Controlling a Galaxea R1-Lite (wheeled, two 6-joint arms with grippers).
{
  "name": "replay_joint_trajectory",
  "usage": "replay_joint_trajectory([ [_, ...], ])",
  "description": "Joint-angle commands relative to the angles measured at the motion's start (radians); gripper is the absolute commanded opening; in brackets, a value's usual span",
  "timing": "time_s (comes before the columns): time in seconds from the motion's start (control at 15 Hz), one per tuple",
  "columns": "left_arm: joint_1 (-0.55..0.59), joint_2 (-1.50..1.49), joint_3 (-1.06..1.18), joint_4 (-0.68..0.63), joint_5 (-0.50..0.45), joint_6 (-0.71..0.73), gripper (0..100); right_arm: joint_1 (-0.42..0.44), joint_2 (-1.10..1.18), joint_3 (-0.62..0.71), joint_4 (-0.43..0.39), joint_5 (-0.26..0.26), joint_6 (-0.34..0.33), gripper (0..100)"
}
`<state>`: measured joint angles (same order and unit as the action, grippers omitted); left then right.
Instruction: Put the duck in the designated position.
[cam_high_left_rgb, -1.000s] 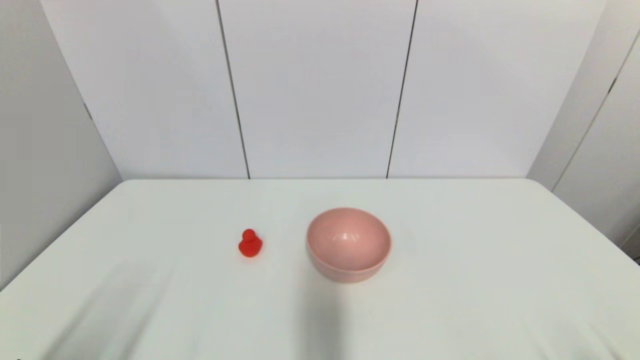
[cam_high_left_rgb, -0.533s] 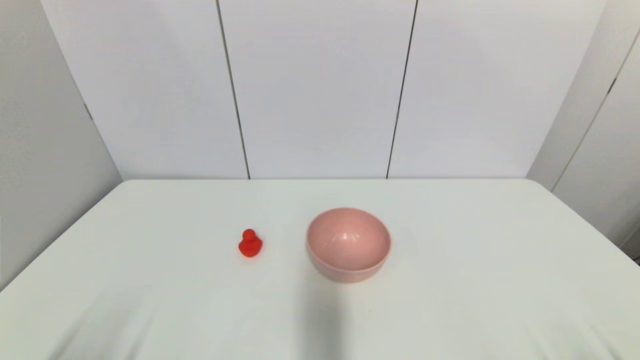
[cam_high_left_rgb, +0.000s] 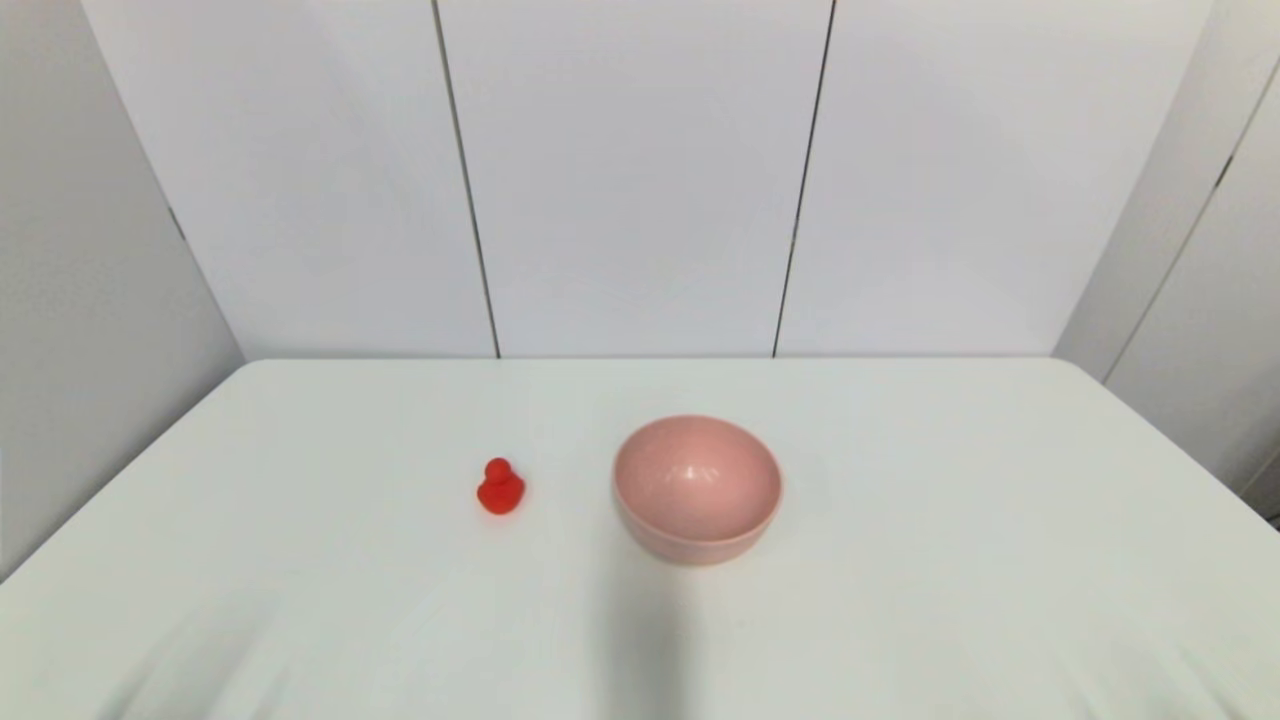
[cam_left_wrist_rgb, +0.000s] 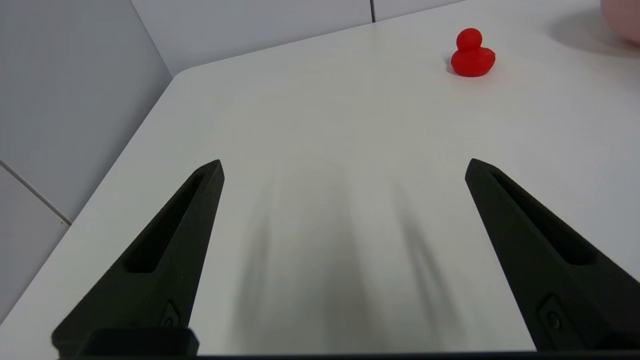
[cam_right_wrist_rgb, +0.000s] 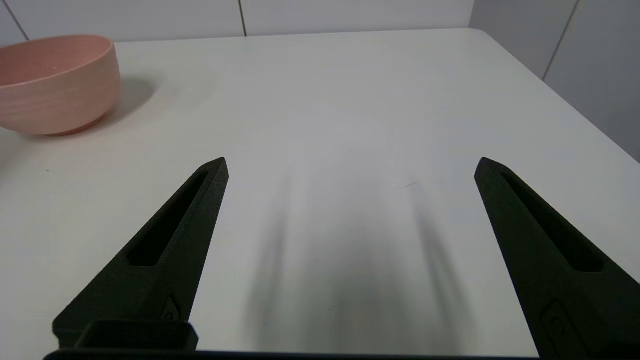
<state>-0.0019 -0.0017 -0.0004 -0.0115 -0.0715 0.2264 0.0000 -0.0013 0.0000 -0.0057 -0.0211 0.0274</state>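
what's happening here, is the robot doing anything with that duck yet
Not yet. The red duck sits upright on the white table, untouched, just to the left of the empty pink bowl. Neither arm shows in the head view. The left gripper is open above the near table with the duck ahead of it; the right gripper is open too, idle.

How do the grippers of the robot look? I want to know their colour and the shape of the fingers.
Both look alike. The left gripper and the right gripper each have two long matte black fingers that taper to a point. Each finger has a long narrow recessed slot along its face and a small round screw-like mark near its base. No cables, labels or arm links show, and neither arm appears in the head view.
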Motion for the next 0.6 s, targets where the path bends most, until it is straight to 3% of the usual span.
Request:
replay_joint_trajectory([
  [0.07, 0.000, -0.001, 0.000, -0.001, 0.004, -0.028, 100, 0.000, 0.001, 0.000, 0.000, 0.000, 0.000, 100],
  [0.6, 0.000, -0.001, 0.000, 0.025, 0.062, -0.171, 100, 0.000, 0.001, 0.000, 0.000, 0.000, 0.000, 100],
])
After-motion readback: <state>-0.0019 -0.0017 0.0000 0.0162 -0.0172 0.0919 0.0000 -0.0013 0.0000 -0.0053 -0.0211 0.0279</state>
